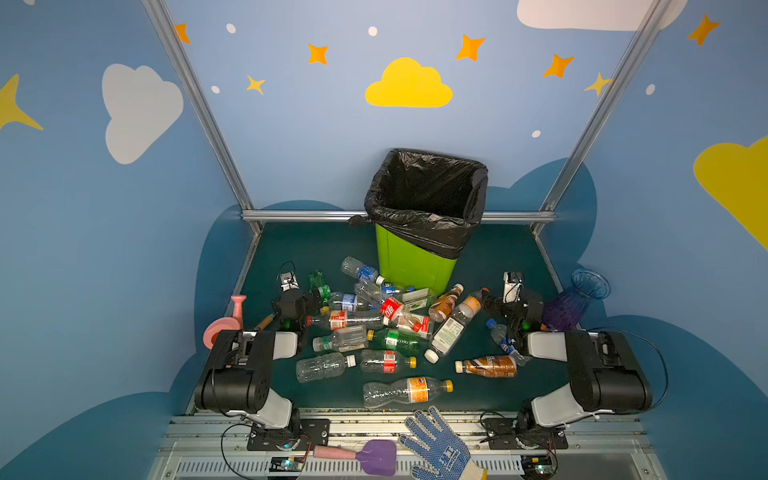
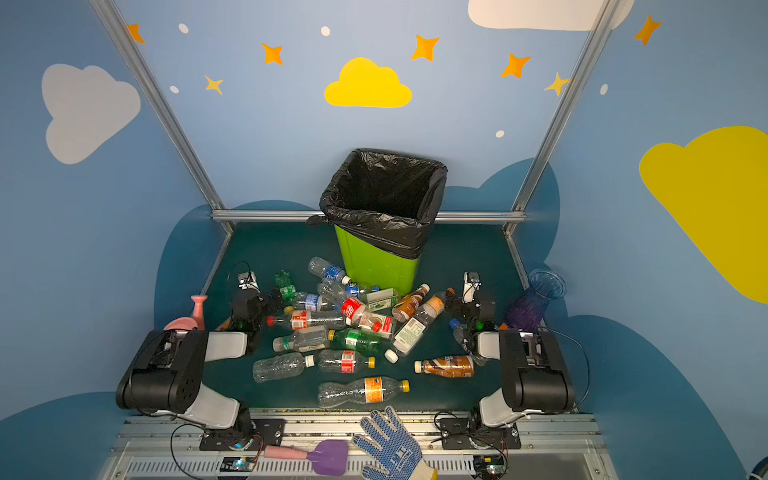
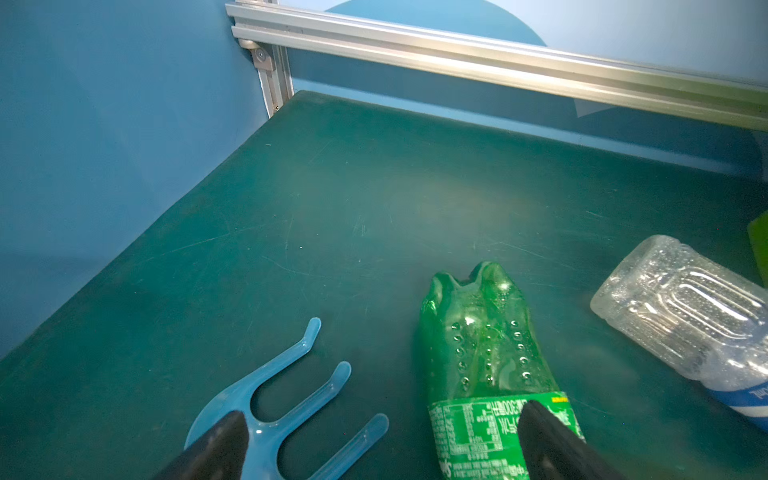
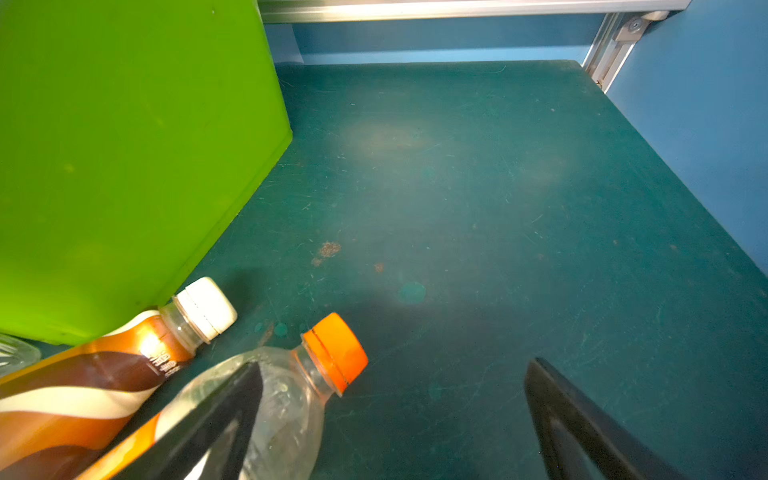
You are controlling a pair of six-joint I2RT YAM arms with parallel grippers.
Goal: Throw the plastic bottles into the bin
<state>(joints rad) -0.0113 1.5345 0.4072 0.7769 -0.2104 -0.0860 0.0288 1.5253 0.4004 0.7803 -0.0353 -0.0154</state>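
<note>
Bottles (image 1: 386,309) lie heaped on the desk (image 1: 316,245) before the bin (image 1: 407,266). The left jaws stand apart, one over the label of a green bottle (image 3: 482,345) lying lengthwise, base pointing away. The right jaws, also apart, overhang an orange-capped bottle (image 4: 291,399) off to one side. Either likely needs a sideways shift.

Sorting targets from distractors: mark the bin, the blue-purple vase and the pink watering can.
bin (image 1: 411,266): in a top view, on its green front wall.
blue-purple vase (image 1: 567,309): in a top view, on its purple ribbed body.
pink watering can (image 1: 238,307): in a top view, on its upright spout.
</note>
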